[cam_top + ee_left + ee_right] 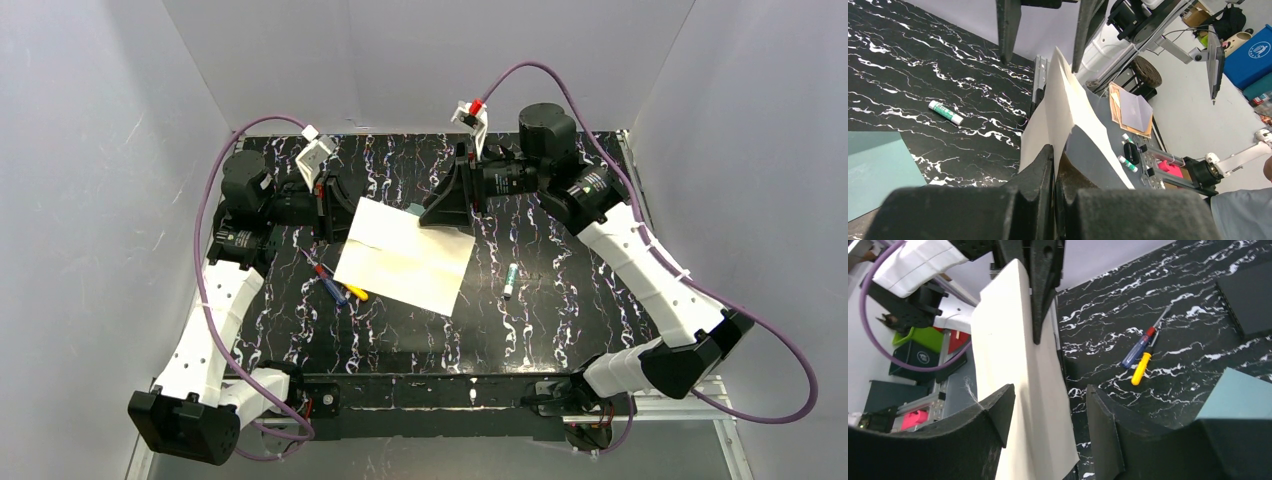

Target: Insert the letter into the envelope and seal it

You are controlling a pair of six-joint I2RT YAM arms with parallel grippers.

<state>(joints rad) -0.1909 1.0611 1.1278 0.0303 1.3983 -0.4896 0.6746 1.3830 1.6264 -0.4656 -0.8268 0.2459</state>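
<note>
The envelope (405,258) is cream, plain side up, held up in the air well above the table. My left gripper (335,205) is shut on its far left corner; in the left wrist view (1055,152) the envelope (1068,100) runs out from between the closed jaws. My right gripper (447,205) is open at the far right corner; in the right wrist view (1050,400) the envelope (1018,365) stands between the spread jaws. The teal letter (413,208) lies mostly hidden under the envelope and shows in both wrist views (878,165) (1238,395).
A green and white glue stick (510,281) lies right of the envelope. A blue and red screwdriver (328,284) and a yellow tool (353,292) lie at the envelope's left side. White walls enclose the black marbled table (560,320).
</note>
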